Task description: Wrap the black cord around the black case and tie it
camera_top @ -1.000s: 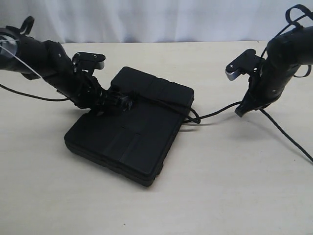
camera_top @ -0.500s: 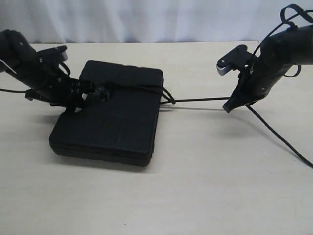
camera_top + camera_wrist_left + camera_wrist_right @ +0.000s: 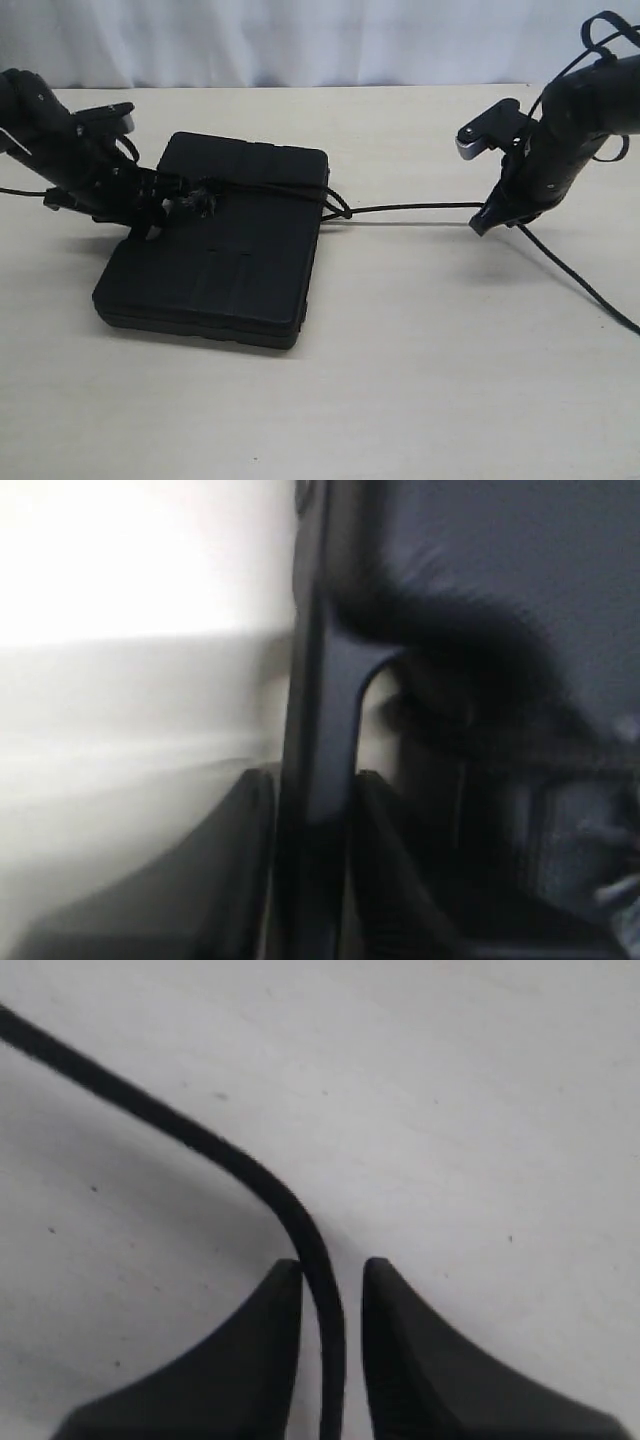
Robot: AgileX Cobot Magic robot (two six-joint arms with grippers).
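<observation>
The black case (image 3: 230, 255) lies flat on the table, left of the middle. The black cord (image 3: 410, 208) crosses its top, bunches in a knot at the case's right edge (image 3: 335, 205), then runs nearly straight to my right gripper (image 3: 482, 222). That gripper (image 3: 332, 1265) is open; the cord (image 3: 200, 1140) passes between its fingers, against one and apart from the other. My left gripper (image 3: 170, 205) sits at the case's left edge, beside the cord's fuzzy end (image 3: 207, 195). In the blurred left wrist view, the left gripper (image 3: 312, 775) is shut on a thin bar of the case (image 3: 315, 680).
The black cord trails on over the table from the right arm to the right edge. A thin cable (image 3: 20, 190) hangs by the left arm. A white curtain (image 3: 300, 40) closes off the back of the beige table (image 3: 420, 380).
The case has slid and turned to the left with my left gripper. The cord has pulled straight between case and right gripper. The right jaws have parted around the cord.
</observation>
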